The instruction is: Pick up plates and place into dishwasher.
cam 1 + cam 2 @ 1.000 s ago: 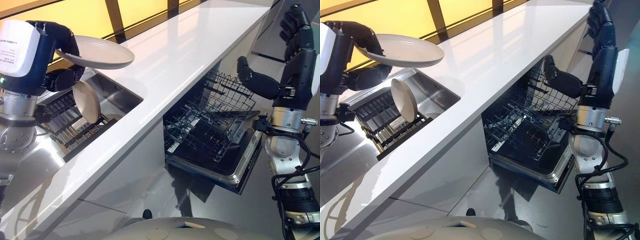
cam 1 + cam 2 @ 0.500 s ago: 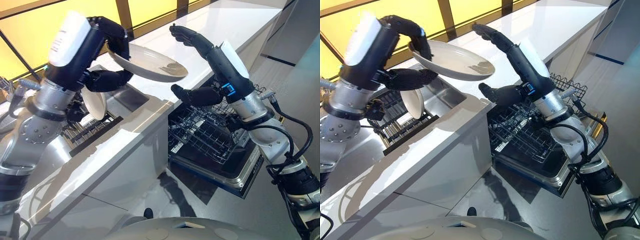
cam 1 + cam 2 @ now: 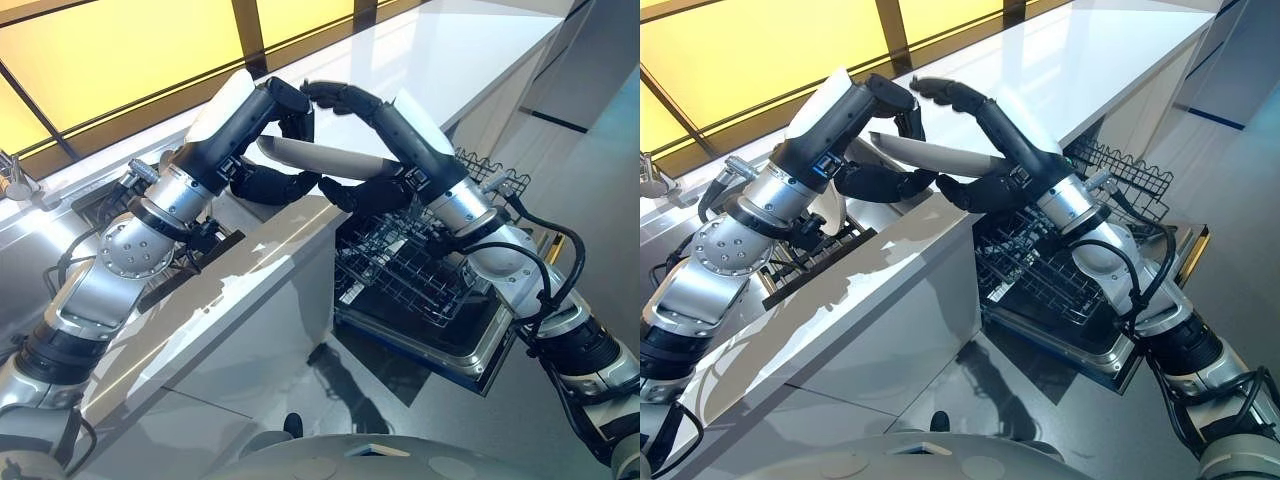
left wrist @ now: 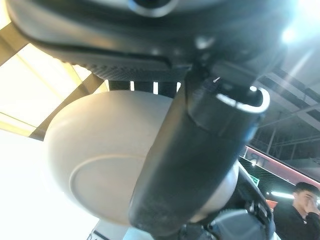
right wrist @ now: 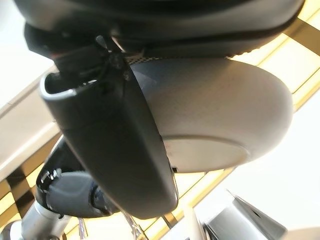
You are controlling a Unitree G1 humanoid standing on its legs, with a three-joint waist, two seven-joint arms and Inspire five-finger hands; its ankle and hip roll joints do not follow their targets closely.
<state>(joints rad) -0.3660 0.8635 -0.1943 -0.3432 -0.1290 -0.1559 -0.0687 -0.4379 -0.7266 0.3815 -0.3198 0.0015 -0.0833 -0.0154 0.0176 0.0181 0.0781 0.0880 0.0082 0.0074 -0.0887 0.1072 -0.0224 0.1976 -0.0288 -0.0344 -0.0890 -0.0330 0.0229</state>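
A white plate [image 3: 325, 160] is held in the air above the front edge of the white desk [image 3: 420, 60], tilted, in the left hand. The left hand [image 3: 285, 105] is clamped on one rim, fingers over the top and thumb beneath; in the left wrist view the thumb [image 4: 190, 160] is seen lying across the plate's underside. The right hand [image 3: 970, 105] is still open around the opposite rim, fingers stretched over the top and thumb [image 5: 120, 150] below. The dishwasher [image 3: 470, 330] stands open below the desk, its wire rack [image 3: 410, 275] pulled out. A second plate, largely hidden behind the left arm, appears to stand in the dark drying rack [image 3: 810, 255].
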